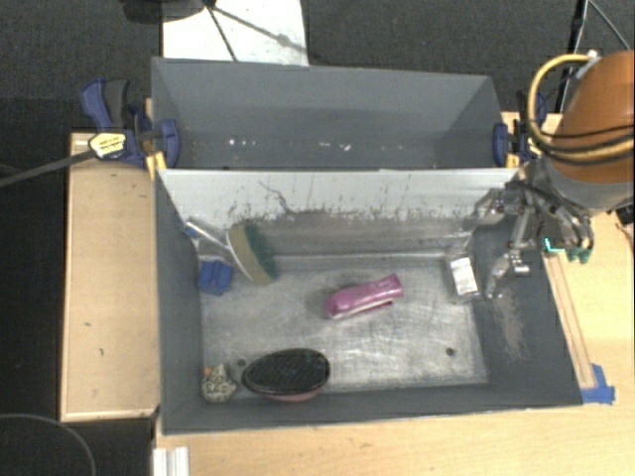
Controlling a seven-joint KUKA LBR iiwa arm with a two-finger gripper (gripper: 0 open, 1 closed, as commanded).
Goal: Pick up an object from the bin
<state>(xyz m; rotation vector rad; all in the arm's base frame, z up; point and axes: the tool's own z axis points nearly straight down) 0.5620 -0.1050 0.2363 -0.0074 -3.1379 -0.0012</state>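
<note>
Jaws: low over the bin's (pixel 526 357) right sloping wall, toward the far-right corner of the floor. Released or clenched: cannot tell, the wrist hardware hides the tips. Nothing is visibly held.

Nearest thing: small white-and-silver piece (pixel 462 277), at the foot of the right wall, just beside the jaws on their inner side. Touching or apart: cannot tell. Judged the likeliest pick, since it alone lies near.

Step in hand (judgement): line up, then descend.
- The piece sits where floor meets slope, so 1 side has little room. Better to straddle it along the wall line than across it.
- Centre over it before lowering. An off-centre closure would likely push it up the slope or skid it along the floor.
- It looks small and flat-sided, so a low, square grip should serve.

Further out:
- Pink oblong thing (pixel 364 297), mid-floor, well apart from the piece.
- Brush with a green-edged head (pixel 254 252) and a blue thing (pixel 213 277), far-left corner.
- Black oval brush (pixel 286 373) and a small mottled lump (pixel 218 384), near-left corner, close together.

Obstacles: none of these 5 crowds the right side. Only the wall itself is a constraint.
</note>
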